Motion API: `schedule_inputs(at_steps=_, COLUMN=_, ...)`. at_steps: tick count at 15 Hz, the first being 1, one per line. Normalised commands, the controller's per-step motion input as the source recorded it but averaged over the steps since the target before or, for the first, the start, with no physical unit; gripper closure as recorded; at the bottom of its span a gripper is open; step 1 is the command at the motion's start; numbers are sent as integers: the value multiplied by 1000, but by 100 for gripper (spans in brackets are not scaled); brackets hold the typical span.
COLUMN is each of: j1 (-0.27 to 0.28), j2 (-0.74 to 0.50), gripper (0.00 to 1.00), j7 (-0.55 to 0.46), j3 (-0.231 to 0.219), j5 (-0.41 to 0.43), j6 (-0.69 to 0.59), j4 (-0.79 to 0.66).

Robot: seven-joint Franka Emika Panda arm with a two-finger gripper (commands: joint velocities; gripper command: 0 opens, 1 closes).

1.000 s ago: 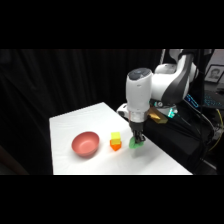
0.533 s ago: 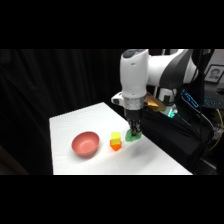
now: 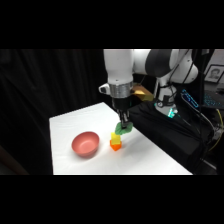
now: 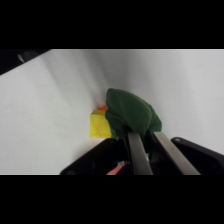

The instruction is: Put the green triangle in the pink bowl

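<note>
- The gripper (image 3: 123, 125) hangs straight down from the white arm (image 3: 120, 67) over the middle of the white table (image 3: 75, 125), its fingers clamped on the green triangle (image 3: 124, 129)
- In the side view the green piece sits at the fingertips, above and just beside the yellow-and-orange block (image 3: 115, 142); whether its underside touches the table or is clear of it cannot be made out there
- In the wrist view the green triangle (image 4: 132, 115) looks dark green and rounded, so its wedge shape is hard to read; its lower part is hidden behind the two fingers (image 4: 136, 155) (they rise from the bottom edge and meet it from below)
- The yellow-and-orange block (image 4: 99, 123) shows beside it in the wrist view, mostly its yellow face; only a sliver of orange peeks at the top, and its far side is covered by the green piece
- The pink bowl (image 3: 85, 143) stands on the table well apart from the gripper, towards the picture's left, with nothing visible inside it; only a bit of it shows in the wrist view
- A small reddish streak at the bottom of the wrist view, next to the black linkage (image 4: 95, 162), is a bit of the pink bowl
- The table's near edge is cut off by the bottom of the side view, and the arm's base merges with dark clutter at upper right
</note>
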Motion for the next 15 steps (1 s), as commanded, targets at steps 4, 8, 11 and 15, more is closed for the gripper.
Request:
schedule_inputs(at_steps=4, j1=-113, j2=175, gripper=96, j7=-131, j3=-31, j5=-85, j6=-191, j4=407)
schedule_inputs(at_steps=8, j1=-82, j2=257, gripper=96, j7=-127, j3=-57, j5=-76, j6=-166, j4=448)
schedule_inputs(at_steps=11, j1=-60, j2=206, gripper=96, j7=-121, j3=-68, j5=-53, j6=-195, j4=405)
schedule_inputs(at_steps=15, j1=-64, j2=254, gripper=96, j7=-149, j3=-69, j5=-16, j6=-154, j4=425)
